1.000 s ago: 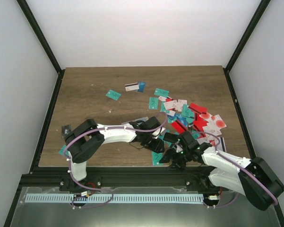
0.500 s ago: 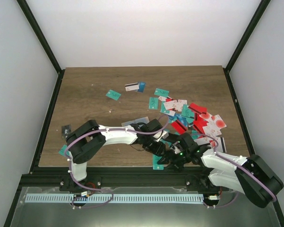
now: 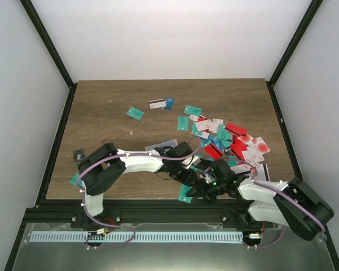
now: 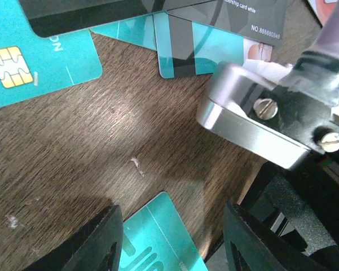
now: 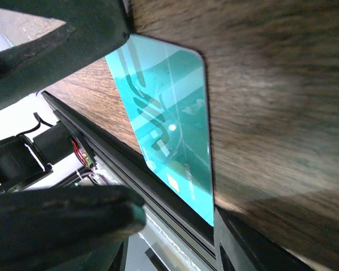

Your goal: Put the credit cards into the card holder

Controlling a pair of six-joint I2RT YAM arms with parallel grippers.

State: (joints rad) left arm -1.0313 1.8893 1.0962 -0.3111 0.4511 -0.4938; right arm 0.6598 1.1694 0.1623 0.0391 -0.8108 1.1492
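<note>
Tabletop (image 3: pixel 101 113) bears two arms (image 3: pixel 138 160), many credit cards (image 3: pixel 237 148) (heap defies counting).

Top view was bright and even, white walls (image 3: pixel 169 34) nearly blown out, only soft shadows under the arms (image 3: pixel 141 161). Left wrist cam had a pale glare patch on the table (image 4: pixel 73 147), and the left fingers (image 4: pixel 96 243) were dark and fuzzy. Right wrist cam was rougher: wood smeared, teal card (image 5: pixel 169 124) sharper, right fingers (image 5: pixel 56 220) just black blobs.

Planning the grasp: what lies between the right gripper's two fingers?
A teal credit card, lying flat at the table's near edge; the right wrist view shows it.
</note>
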